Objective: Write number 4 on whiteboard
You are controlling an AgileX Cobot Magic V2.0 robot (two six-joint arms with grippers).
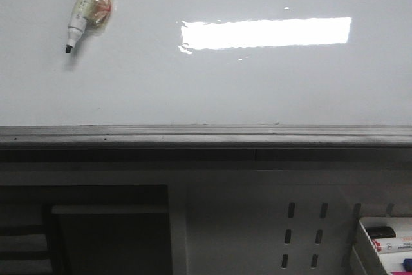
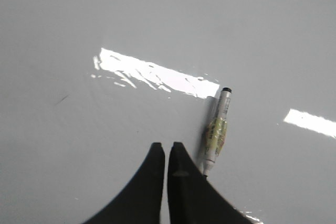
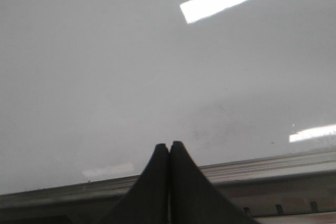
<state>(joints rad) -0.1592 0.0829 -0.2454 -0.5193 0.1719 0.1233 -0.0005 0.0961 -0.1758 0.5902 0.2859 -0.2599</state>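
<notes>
The whiteboard [image 1: 212, 94] is a glossy white board that fills the upper front view, with a grey rail [image 1: 206, 135] along its near edge. I see no number 4 on it. A marker [image 1: 85, 6] with a clear wrapped barrel and a black tip lies on the board at the far left. In the left wrist view my left gripper [image 2: 167, 145] is shut and empty over the board [image 2: 105, 24], with the marker [image 2: 217, 132] lying just beside one finger, not held. My right gripper [image 3: 169, 144] is shut and empty over the board [image 3: 105, 51] near its rail [image 3: 294, 163]. Neither gripper shows in the front view.
A bright rectangular light glare [image 1: 265, 32] reflects on the board. Below the rail a grey perforated panel [image 1: 302, 230] stands, with a small tray [image 1: 362, 236] of spare markers at the lower right and a dark opening [image 1: 96, 198] at the lower left.
</notes>
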